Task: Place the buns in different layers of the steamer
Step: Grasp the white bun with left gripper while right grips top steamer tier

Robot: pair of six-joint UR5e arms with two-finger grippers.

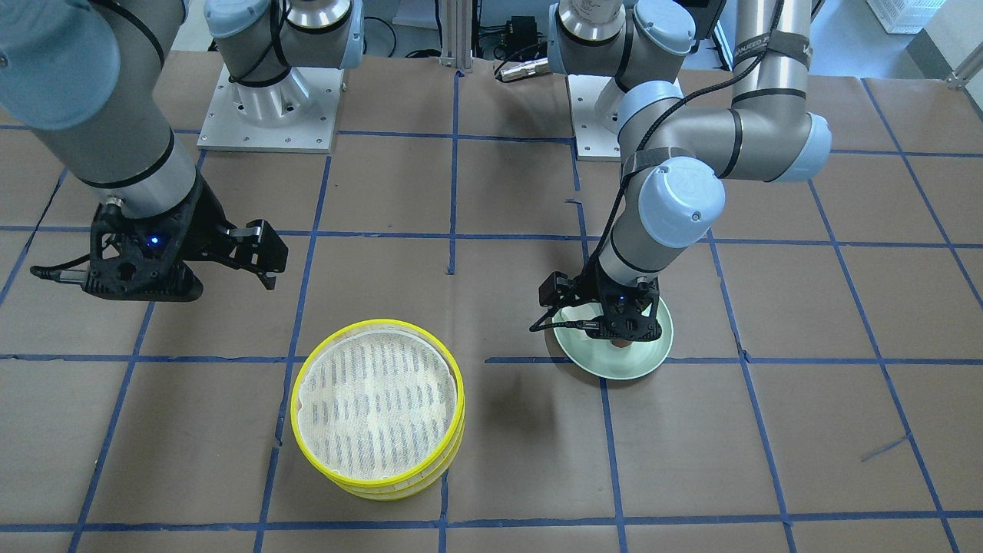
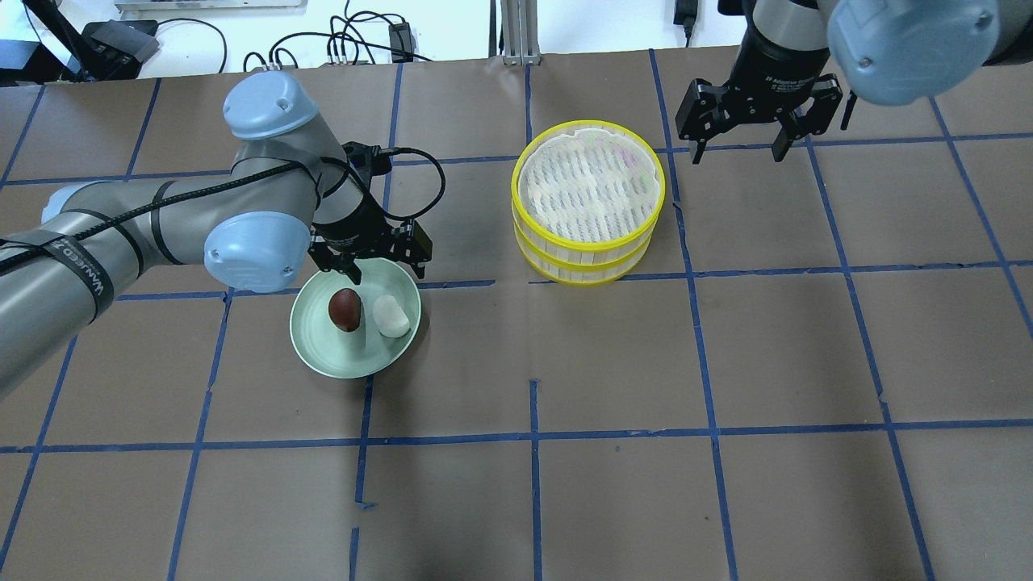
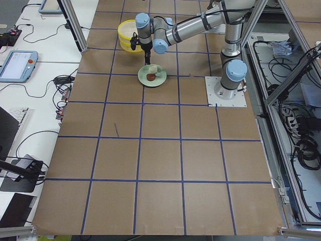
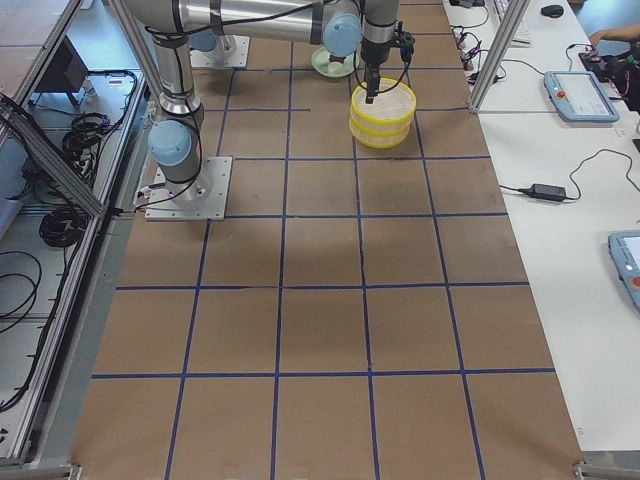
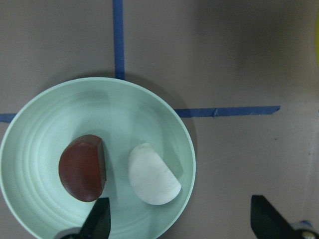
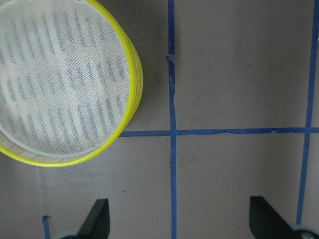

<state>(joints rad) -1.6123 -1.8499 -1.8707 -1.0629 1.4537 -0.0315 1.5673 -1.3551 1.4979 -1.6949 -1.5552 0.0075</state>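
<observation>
The steamer (image 2: 589,202) is two yellow-rimmed trays stacked together, its white mesh top bare; it also shows in the front view (image 1: 378,407) and the right wrist view (image 6: 60,79). The dark reddish-brown bun (image 2: 345,309) and the off-white bun (image 2: 391,315) lie side by side on a pale green plate (image 2: 331,355). My left gripper (image 2: 373,262) hovers open over the plate's far edge. In the left wrist view the brown bun (image 5: 82,167) and the white bun (image 5: 153,174) lie just ahead of the open fingers. My right gripper (image 2: 738,149) is open and empty, to the right of the steamer.
The table is covered in brown paper with a grid of blue tape lines. The two arm bases (image 1: 269,100) stand at the robot's side of the table. Bare paper lies between the plate and the steamer.
</observation>
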